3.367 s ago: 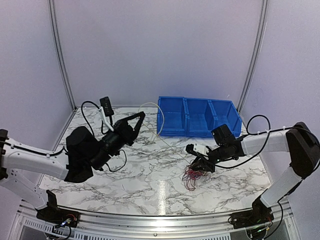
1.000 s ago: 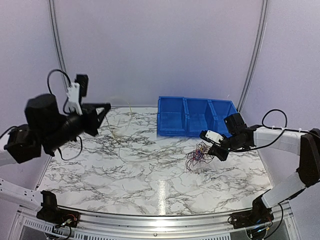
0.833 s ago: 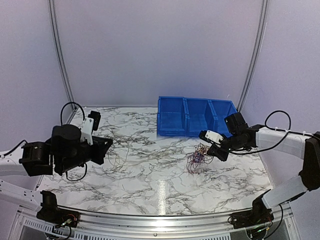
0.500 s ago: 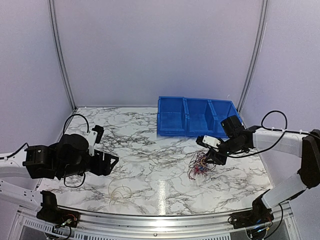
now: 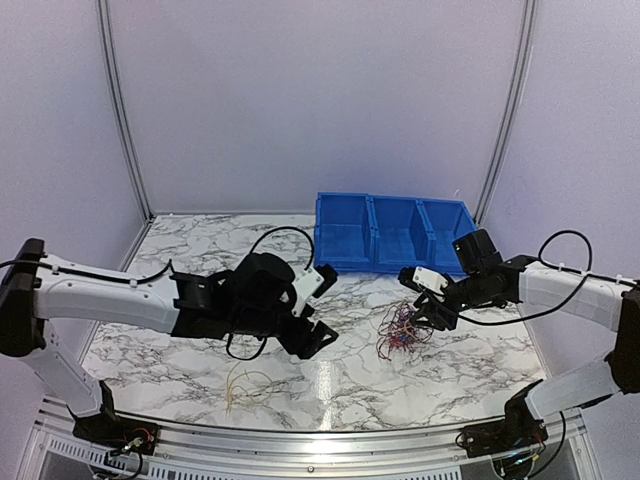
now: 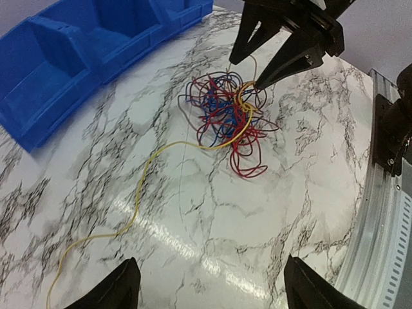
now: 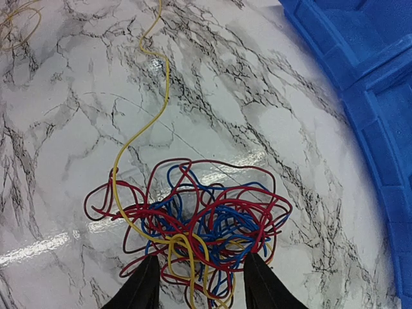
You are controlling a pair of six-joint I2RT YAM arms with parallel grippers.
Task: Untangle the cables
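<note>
The cables are a fist-sized tangle (image 5: 398, 337) of red, blue and yellow wires on the marble table (image 5: 150, 350), right of centre. My right gripper (image 5: 421, 314) hangs over the tangle (image 7: 193, 222), open, its fingertips (image 7: 143, 286) straddling the near loops. One yellow wire (image 7: 166, 84) trails out of the bunch toward the left. My left gripper (image 5: 320, 338) is low over the middle of the table, wide open and empty. It faces the tangle (image 6: 224, 114) and the trailing yellow wire (image 6: 138, 203). The loose end of that wire lies coiled near the front left.
A blue three-compartment bin (image 5: 395, 235) stands at the back of the table behind the tangle, close to the right arm. The metal rail (image 5: 320, 440) runs along the table's front edge. The right gripper (image 6: 248, 69) shows at the top of the left wrist view.
The left arm swung from high at the far left to the table's middle, opened and left the yellow wire's loose end lying front left. The right gripper opened and rose above the tangle.
</note>
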